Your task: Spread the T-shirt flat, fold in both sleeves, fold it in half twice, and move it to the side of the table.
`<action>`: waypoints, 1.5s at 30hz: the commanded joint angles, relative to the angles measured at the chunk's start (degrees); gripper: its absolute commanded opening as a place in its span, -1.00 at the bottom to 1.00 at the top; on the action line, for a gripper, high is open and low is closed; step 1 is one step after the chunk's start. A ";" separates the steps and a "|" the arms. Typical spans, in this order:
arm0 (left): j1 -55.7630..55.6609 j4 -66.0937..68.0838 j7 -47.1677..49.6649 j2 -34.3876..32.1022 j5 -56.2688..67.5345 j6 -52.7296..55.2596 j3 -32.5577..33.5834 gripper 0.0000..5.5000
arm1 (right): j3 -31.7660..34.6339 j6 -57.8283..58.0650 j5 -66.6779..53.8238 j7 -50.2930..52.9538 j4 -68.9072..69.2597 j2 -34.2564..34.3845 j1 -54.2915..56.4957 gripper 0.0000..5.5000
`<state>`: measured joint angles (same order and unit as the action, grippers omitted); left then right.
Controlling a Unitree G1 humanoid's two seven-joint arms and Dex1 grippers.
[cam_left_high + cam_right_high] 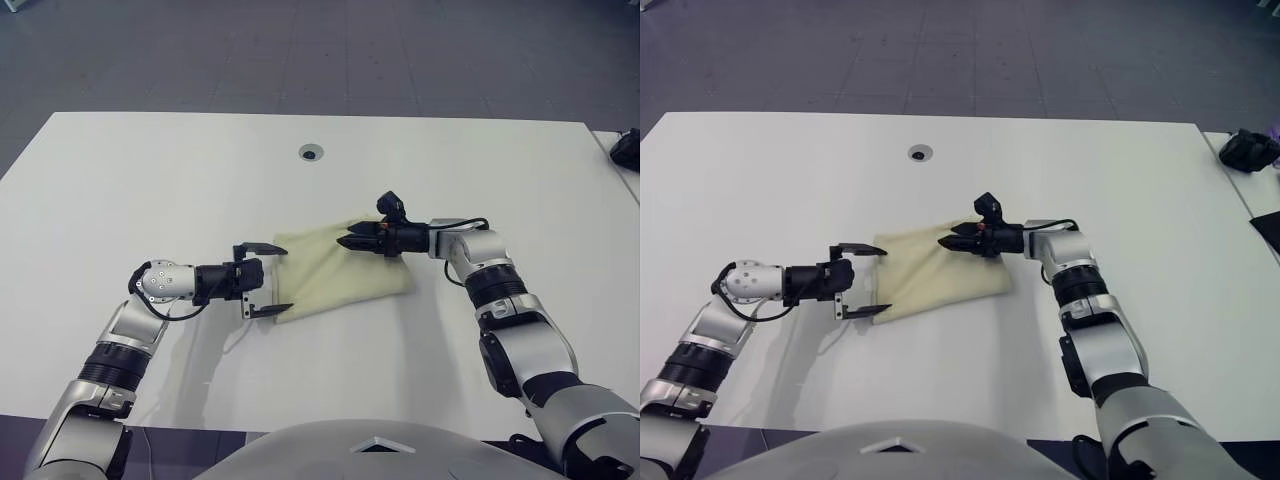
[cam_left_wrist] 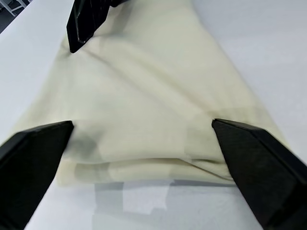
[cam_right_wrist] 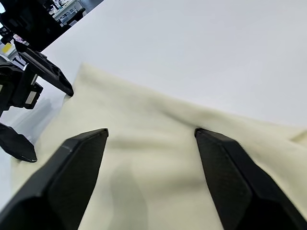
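Here, in the left eye view, the left arm is seen stretched low over the table, its forearm nearly level and pointing toward the robot's right. The left gripper (image 1: 289,279) is held with its two black fingers wide apart. One tip is near the far corner and one near the close corner of the left edge of the pale yellow folded cloth T-shirt (image 1: 345,268). The right arm is bent at the elbow and turned inward. The right gripper (image 1: 342,241) is poised over the shirt's far right part, aimed at the left one. The shirt is laid as a compact folded shape near the middle of the white rectangular table (image 1: 150,170). A small round grey cable hole (image 1: 311,152) is set in the tabletop beyond it, and a grey tiled floor (image 1: 300,50) is seen behind. A dark object (image 1: 628,148) is cut off at the right margin and cannot be identified.

In the left wrist view, the left gripper's fingers are shown spread, framing the shirt's layered folded edge. Whether they touch the cloth cannot be told. One finger of the right gripper is caught beyond, the rest of it cut off.

In the right wrist view, the right gripper's fingers are parted above the cloth, with soft shadows cast beneath them. The left gripper is seen at the shirt's far edge.
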<state>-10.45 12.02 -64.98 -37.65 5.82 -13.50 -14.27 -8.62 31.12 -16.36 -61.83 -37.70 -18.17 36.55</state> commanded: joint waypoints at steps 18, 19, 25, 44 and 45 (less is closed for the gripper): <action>-17.11 7.32 -10.90 -1.20 9.76 17.29 7.58 0.96 | -6.43 6.17 -2.37 -17.72 -2.06 1.17 6.57 0.08; -17.80 6.73 -11.02 -1.32 10.75 18.13 8.42 0.96 | -6.74 5.38 -1.41 -17.28 -3.84 1.51 6.71 0.01; -19.63 2.99 -2.60 -1.33 14.61 21.55 17.02 0.96 | 0.88 6.68 1.55 3.11 -24.03 3.80 10.27 0.20; -11.15 -2.78 37.34 14.63 5.22 14.36 20.46 0.96 | 33.46 -20.10 -9.90 76.66 -33.65 -12.21 -0.23 0.96; -10.47 -3.69 38.47 15.18 4.83 14.50 20.26 0.96 | 33.02 -20.31 -8.93 76.72 -32.75 -11.61 -0.03 0.96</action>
<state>-23.16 10.67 -30.18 -24.04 12.46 1.28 5.52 23.20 8.48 -25.11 11.73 -68.63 -32.77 40.41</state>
